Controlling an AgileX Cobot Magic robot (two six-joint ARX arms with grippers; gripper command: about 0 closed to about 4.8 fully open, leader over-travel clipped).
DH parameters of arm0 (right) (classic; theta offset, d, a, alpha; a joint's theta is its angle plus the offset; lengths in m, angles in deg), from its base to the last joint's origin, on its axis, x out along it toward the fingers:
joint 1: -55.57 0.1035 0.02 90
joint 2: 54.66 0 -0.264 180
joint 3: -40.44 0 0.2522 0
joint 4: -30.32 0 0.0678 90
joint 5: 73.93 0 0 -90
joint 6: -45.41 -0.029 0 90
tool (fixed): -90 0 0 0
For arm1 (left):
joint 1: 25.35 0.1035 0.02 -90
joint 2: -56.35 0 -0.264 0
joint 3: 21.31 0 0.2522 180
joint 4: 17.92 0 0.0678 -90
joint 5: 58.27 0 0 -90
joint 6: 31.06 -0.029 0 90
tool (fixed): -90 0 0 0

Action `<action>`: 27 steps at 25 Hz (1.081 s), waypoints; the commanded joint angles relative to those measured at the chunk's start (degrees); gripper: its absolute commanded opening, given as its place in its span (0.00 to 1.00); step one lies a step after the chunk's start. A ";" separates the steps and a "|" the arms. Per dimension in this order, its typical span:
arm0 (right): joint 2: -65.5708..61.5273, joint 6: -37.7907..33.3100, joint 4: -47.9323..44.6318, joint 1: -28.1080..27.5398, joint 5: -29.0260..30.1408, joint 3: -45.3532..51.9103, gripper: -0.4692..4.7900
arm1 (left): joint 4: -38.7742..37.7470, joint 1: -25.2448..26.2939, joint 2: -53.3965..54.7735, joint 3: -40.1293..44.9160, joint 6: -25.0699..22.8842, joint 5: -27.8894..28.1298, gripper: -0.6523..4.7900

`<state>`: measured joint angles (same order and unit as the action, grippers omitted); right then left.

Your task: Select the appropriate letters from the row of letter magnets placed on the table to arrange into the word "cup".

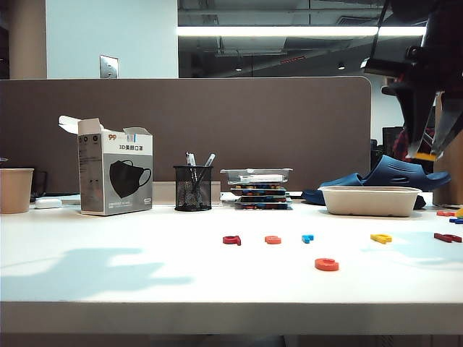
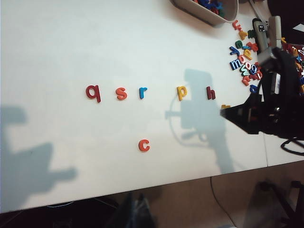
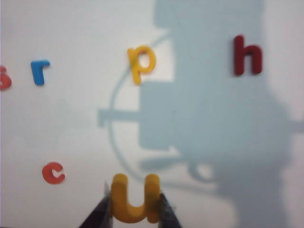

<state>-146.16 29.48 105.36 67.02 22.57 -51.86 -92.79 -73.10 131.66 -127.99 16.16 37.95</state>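
The row of letter magnets lies on the white table [image 1: 108, 260]: dark red q [image 2: 93, 92], orange s [image 2: 121, 93], blue r [image 2: 143, 92], yellow p [image 2: 181, 92] and dark red h [image 2: 211, 93]. An orange-red c [image 2: 144, 145] lies alone in front of the row, nearer the table's front edge. My right gripper [image 3: 135, 209] is shut on the yellow u [image 3: 135, 199] and holds it high above the table's right end [image 1: 427, 154], near the h end of the row. My left gripper [image 2: 138, 211] is a dark blur beyond the front edge, tips together, holding nothing.
A mask box [image 1: 116, 172], a mesh pen holder [image 1: 193, 188], stacked cases [image 1: 257, 189] and a beige tray [image 1: 370, 200] stand along the back. A heap of loose letters [image 2: 244, 59] lies at the table's right end. A paper cup [image 1: 16, 189] stands far left.
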 commanded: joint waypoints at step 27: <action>0.17 -11.30 -19.08 14.67 -2.51 18.88 0.30 | 0.50 0.02 -0.20 -0.17 -0.28 0.22 0.11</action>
<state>-146.12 18.60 87.32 81.64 20.19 -32.93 -92.79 -73.08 131.66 -127.99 16.16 37.95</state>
